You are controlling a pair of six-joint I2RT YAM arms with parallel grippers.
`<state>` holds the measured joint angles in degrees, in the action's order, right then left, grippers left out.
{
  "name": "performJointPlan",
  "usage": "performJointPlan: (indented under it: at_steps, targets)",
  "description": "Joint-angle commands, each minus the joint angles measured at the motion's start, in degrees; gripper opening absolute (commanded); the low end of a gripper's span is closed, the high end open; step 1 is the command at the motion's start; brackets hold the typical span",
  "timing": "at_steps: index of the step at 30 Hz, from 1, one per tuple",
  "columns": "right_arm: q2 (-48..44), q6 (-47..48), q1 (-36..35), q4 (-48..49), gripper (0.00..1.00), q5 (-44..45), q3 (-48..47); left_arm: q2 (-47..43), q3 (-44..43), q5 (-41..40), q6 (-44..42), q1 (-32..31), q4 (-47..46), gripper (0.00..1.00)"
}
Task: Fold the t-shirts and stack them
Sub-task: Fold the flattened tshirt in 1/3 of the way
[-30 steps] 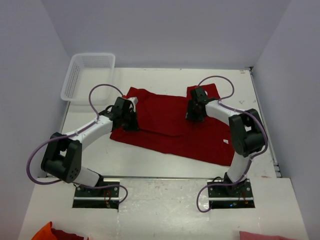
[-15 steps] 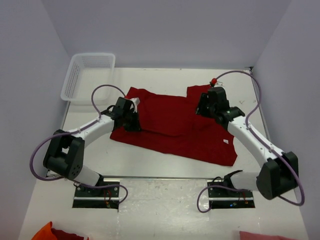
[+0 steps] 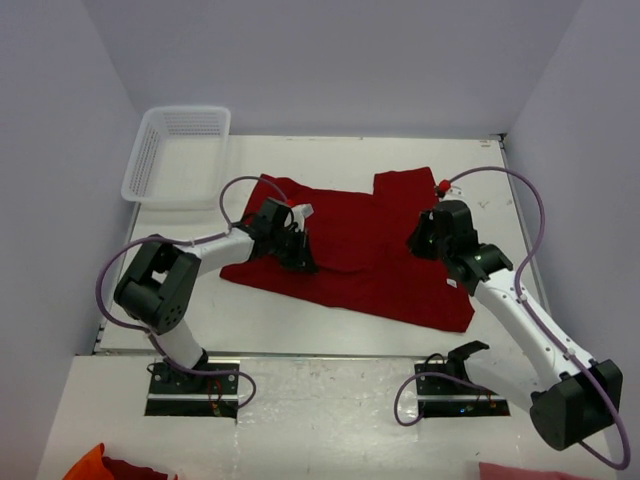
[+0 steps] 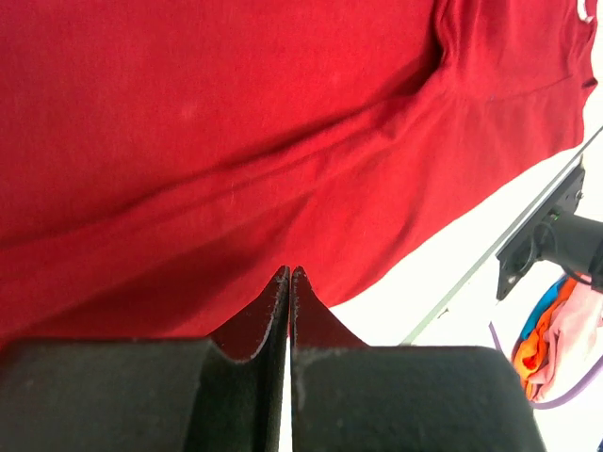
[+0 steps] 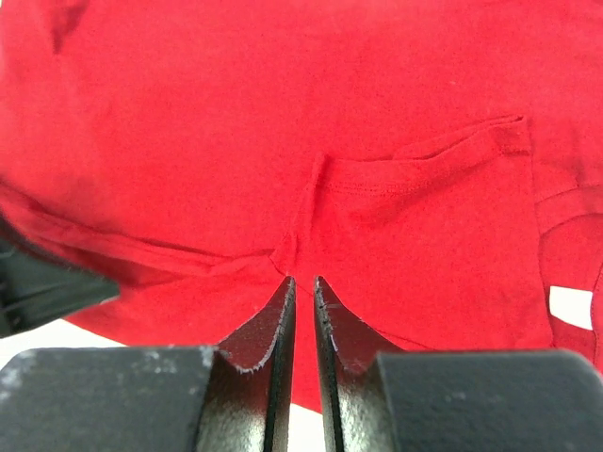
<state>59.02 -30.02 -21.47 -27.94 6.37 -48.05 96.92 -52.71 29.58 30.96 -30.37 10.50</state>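
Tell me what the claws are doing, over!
Left claw shut over the t-shirt. Right claw shut, empty above it. T-shirt lies spread on table. Basket apart, far left.

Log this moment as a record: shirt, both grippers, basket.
shirt: dark red, spread on the table, partly folded over itself
left gripper: shut, tips over the shirt's left part
right gripper: shut and empty, held above the shirt
basket: white mesh, far left corner of the table, apart from the shirt
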Motion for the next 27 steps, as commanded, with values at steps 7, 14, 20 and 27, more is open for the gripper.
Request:
performJointPlan:
  at_steps: [7,14,20,27]
  targets:
    - [-5.8,-0.1,-0.2,-2.4,0.13,1.0,0.9,6.3,-6.3,1.9,1.2,0.1,-3.7,0.0]
    - [-7.0,0.1,-0.3,-2.6,0.13,1.3,1.5,9.1,-9.8,1.8,0.7,0.1,-3.6,0.0]
    - [-6.6,0.0,-0.2,-2.3,0.13,0.6,2.3,12.1,-13.9,0.7,0.2,0.2,-3.0,0.0]
    - [-8.0,0.2,-0.2,-2.5,0.12,0.5,3.4,15.1,-16.8,-2.1,-0.5,0.8,-1.6,0.0]
